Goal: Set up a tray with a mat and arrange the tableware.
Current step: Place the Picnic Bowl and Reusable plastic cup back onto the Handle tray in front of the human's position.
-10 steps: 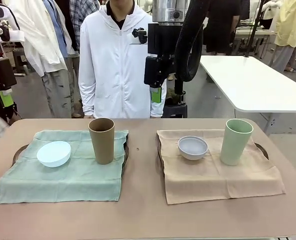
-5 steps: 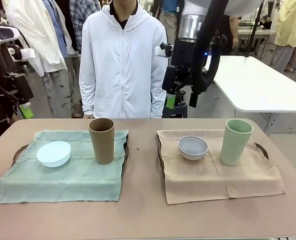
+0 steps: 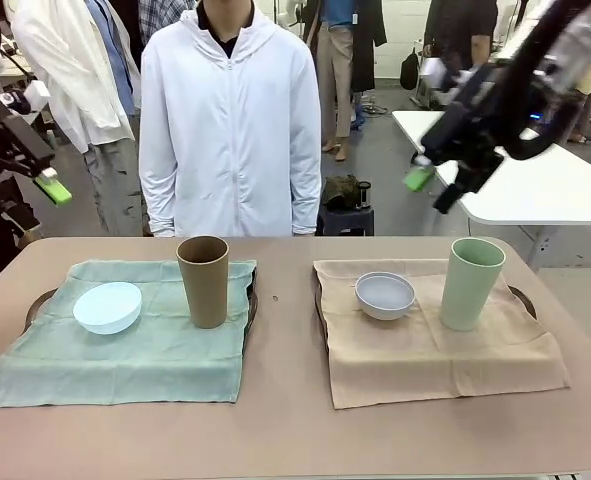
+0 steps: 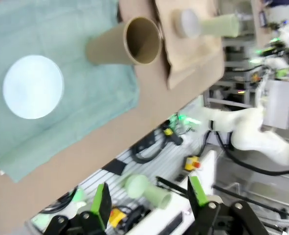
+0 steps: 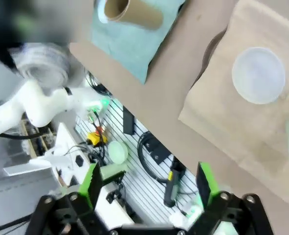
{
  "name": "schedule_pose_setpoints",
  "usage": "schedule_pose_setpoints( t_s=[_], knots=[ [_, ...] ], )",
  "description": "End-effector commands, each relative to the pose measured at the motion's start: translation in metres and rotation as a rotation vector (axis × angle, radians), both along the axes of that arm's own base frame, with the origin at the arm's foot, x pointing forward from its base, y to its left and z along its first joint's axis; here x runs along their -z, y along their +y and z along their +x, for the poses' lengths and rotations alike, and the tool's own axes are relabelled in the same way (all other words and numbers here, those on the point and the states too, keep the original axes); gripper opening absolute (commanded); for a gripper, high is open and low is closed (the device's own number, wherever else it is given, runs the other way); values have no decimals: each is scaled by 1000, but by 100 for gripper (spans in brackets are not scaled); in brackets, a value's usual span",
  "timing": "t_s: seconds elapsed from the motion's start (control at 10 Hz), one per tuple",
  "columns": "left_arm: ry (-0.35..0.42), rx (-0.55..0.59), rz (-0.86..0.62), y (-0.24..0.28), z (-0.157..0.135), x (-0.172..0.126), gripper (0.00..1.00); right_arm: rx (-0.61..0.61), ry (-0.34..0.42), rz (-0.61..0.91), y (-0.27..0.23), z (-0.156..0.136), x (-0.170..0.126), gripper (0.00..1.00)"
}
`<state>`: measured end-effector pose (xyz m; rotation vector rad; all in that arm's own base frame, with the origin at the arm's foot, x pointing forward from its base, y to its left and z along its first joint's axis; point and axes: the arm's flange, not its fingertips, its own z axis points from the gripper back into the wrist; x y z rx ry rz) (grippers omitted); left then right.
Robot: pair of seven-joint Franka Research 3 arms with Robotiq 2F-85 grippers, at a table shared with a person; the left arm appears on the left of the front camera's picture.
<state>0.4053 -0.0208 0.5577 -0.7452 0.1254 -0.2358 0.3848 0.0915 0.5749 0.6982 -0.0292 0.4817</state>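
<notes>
Both pincers have withdrawn upward: left pincer point(image 3: 53, 188) released, far left; right pincer point(image 3: 433, 190) released, far right. You may judge both trays arranged.

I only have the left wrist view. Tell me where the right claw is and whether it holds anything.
Observer: The right claw is raised above the far right of the table, open and empty.
Operator: Report what sits on the tan mat.
Observer: The greyish white bowl and the pale green cup, upright and apart.
Operator: Now the person.
Observer: The person stands at the far edge, arms down.
</notes>
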Motion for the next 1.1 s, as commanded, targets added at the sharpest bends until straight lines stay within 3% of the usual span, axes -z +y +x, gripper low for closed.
schedule_pose_setpoints(
  t_s=[0.0,0.3,0.5,1.0],
  knots=[
    [47,-14,-124,10,13,5,83,100,13,94,-38,-19,17,100],
    [49,-63,-241,57,16,17,83,208,3,245,-114,-54,25,100],
    [96,-86,-293,93,15,28,83,241,-6,313,-150,-68,26,100],
    [-61,-279,-236,161,-18,29,83,347,79,412,-216,-102,53,100]
  ],
)
